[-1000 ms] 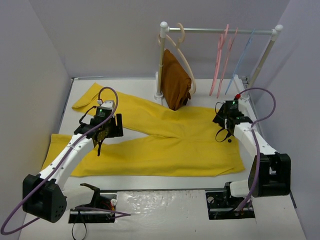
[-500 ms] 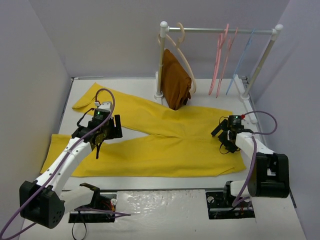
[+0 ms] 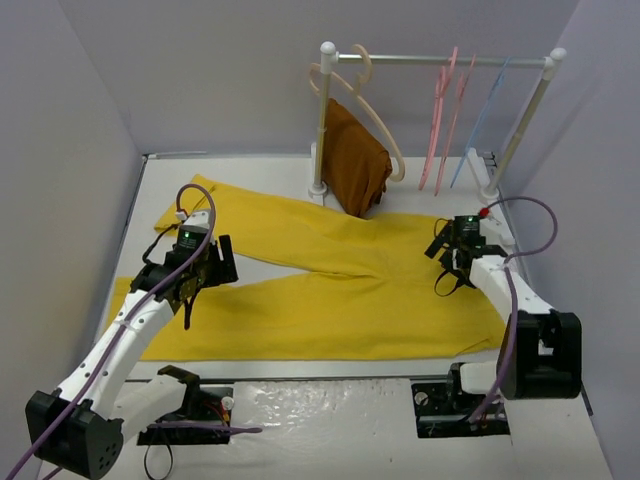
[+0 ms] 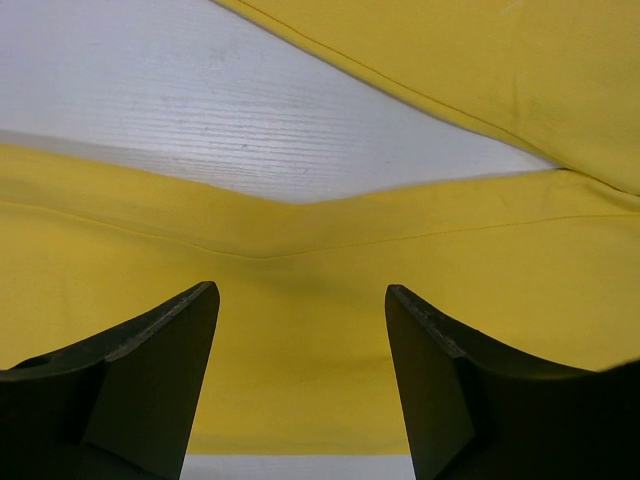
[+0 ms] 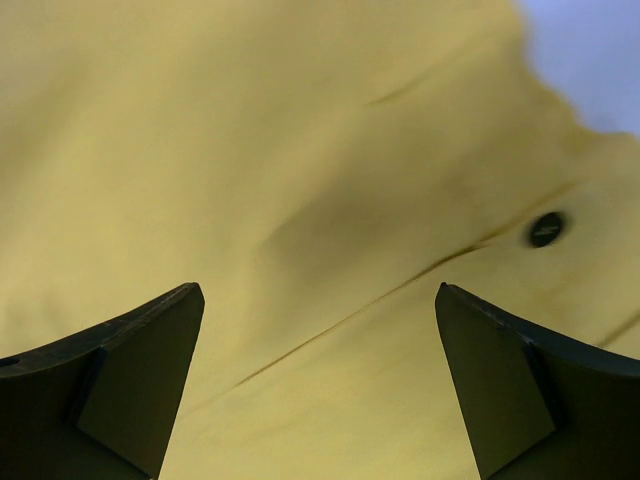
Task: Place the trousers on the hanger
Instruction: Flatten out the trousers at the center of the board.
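My left gripper (image 4: 300, 295) is released, its two dark fingers well apart with nothing between them, over the near leg of the trousers (image 3: 350, 290), just beside the white wedge of desk (image 3: 260, 172) that shows between the two legs. My right gripper (image 5: 320, 290) is spread wide and also empty, over the waist end, where a small dark button (image 5: 545, 229) sits beside a seam. The trousers lie flat across the middle of the desk, waist to the right, both legs running left and splaying apart. I judge them light, soft and limp. They will sag and fold wherever they are not held, and a single layer may slip out of a shallow pinch. The waistband or a seam, where the cloth is thicker, looks the surest place to take hold. The hanger (image 3: 440, 115), thin and pink, hangs on the rail (image 3: 440, 61) at the far right beside its twin, well apart from the trousers. A light blue hanger (image 3: 483, 120) hangs further right, and a beige hanger (image 3: 375, 120) with a rust-brown cloth (image 3: 355, 165) hangs to the left. I cannot tell whether my right gripper touches the cloth; my left is clear above it. The right wrist view is blurred. My right arm covers part of the waist edge in the top view, and my left arm covers part of the near leg.
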